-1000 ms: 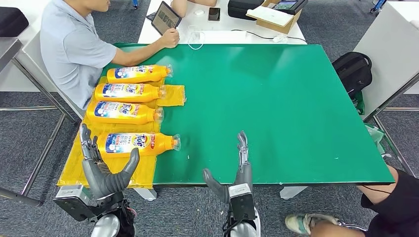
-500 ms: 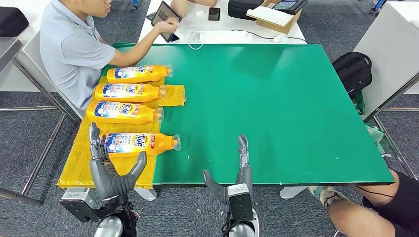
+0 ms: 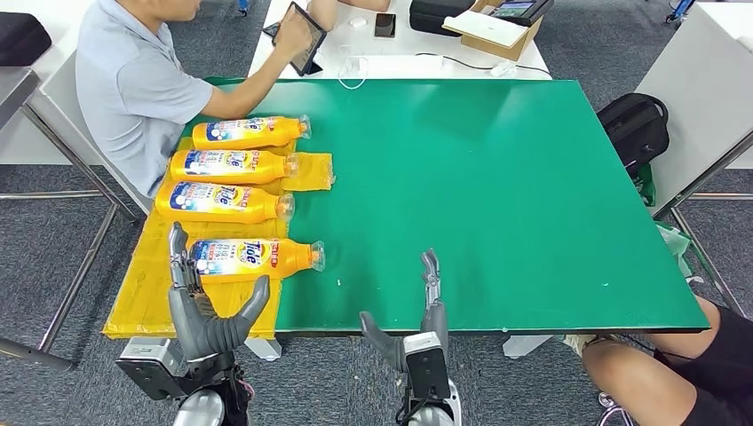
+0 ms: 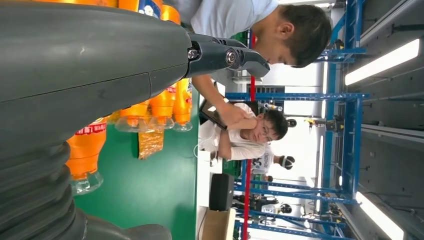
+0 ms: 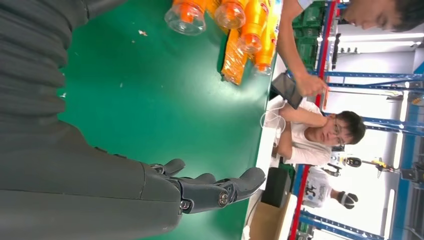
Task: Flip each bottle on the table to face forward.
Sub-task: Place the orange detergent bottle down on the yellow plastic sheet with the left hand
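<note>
Green table point(image 3: 497, 177), yellow cloth point(image 3: 142, 293); grey carpet; both hands' fingers apart, holding nothing.

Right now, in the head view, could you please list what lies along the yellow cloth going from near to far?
Left hand → nearest bottle → second bottle → third bottle → farthest bottle.

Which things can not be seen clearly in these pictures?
- Nearest bottle: in the head view the left hand covers its base end, so contact cannot be told.
- Bottle labels: small print too small to read in the head view.
- Left wrist view: the left hand hides most of the bottles.
- Tablet screen: tilted away, content unreadable.
- Right hand: wrist cut off by the bottom edge.
</note>
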`<state>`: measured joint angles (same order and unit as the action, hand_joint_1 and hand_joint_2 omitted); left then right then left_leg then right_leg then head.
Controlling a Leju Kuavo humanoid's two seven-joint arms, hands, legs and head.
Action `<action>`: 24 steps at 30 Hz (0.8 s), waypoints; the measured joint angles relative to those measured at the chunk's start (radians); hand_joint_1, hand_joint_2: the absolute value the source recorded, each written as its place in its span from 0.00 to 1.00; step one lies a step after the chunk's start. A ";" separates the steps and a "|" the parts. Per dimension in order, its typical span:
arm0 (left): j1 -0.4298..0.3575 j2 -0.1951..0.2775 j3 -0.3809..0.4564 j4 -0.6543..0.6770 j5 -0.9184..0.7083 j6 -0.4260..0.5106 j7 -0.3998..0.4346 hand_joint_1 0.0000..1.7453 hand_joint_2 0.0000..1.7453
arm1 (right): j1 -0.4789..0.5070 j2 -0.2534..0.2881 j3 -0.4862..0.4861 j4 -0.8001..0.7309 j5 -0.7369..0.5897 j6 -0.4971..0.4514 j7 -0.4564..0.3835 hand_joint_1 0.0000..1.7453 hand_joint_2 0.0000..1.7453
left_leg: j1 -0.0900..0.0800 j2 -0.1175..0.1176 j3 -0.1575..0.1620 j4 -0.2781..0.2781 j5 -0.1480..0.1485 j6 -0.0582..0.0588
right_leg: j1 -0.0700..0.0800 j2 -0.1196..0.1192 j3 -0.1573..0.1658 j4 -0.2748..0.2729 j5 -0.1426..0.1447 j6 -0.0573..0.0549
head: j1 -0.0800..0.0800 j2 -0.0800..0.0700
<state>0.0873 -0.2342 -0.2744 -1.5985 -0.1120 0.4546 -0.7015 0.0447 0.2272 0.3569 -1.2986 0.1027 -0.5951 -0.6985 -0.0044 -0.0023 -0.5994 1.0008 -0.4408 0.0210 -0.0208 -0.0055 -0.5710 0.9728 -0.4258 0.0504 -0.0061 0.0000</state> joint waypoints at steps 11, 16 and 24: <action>0.011 0.000 -0.003 0.006 0.005 0.019 0.000 0.00 1.00 | -0.005 0.000 0.013 0.037 -0.008 0.002 0.000 0.00 1.00 | 0.000 0.000 0.000 0.000 0.000 0.000 | 0.000 0.000 0.000 0.000 0.000 0.000 | 0.000 0.000; 0.016 0.003 -0.015 0.018 -0.001 0.035 0.000 0.00 1.00 | -0.006 -0.001 0.017 0.045 -0.036 -0.007 0.000 0.00 1.00 | 0.000 0.000 0.000 0.000 0.000 0.000 | 0.000 0.000 0.000 0.000 0.000 0.000 | 0.000 0.000; 0.017 0.003 -0.022 0.036 -0.002 0.043 0.000 0.00 1.00 | -0.007 -0.001 0.018 0.061 -0.063 -0.009 0.000 0.00 1.00 | 0.000 0.000 0.000 0.000 0.000 0.000 | 0.000 0.000 0.000 0.000 0.000 0.000 | 0.000 0.000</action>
<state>0.1045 -0.2308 -0.2959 -1.5622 -0.1137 0.4978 -0.7015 0.0380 0.2266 0.3749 -1.2372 0.0402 -0.6043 -0.6985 -0.0044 -0.0023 -0.5993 1.0008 -0.4408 0.0210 -0.0208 -0.0055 -0.5711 0.9727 -0.4258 0.0504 -0.0061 0.0000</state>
